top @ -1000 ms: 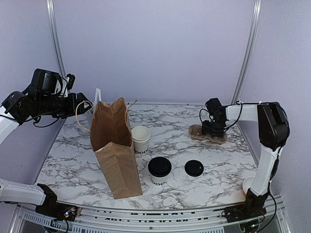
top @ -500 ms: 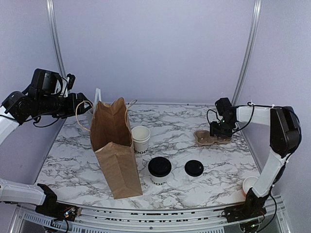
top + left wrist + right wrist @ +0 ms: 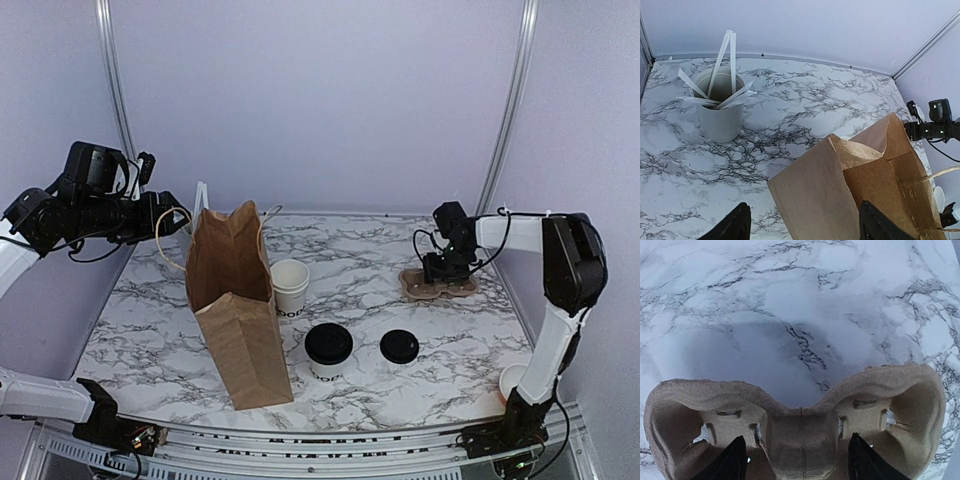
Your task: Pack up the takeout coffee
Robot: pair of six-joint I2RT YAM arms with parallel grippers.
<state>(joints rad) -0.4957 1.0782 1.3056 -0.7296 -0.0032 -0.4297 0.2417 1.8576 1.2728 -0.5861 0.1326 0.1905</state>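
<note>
Takeout coffee (image 3: 328,350) stands upright on the counter (image 3: 450,330), lid on, well apart from both sets of fingers. It sits toward the arm bases and to the left of the right fingers (image 3: 735,460), w/ a loose black lid (image 3: 399,346) roughly between. Those right fingers are apart, one either side of the centre bridge of a pulp cup carrier (image 3: 795,435), not visibly pinching it. Left fingers (image 3: 735,227) are spread too, nothing held, hovering beside the brown paper bag (image 3: 860,190), which stands between them and the coffee. A lidless cup stack (image 3: 290,287) sits beside the bag. Handling, as a guess: the cup is light but thin-walled and prob. dents if squeezed hard. The plastic lid looks slick and could pop off. Best hold is the paper sidewall just under the lid rim, gentle, kept upright in case it's full.
</note>
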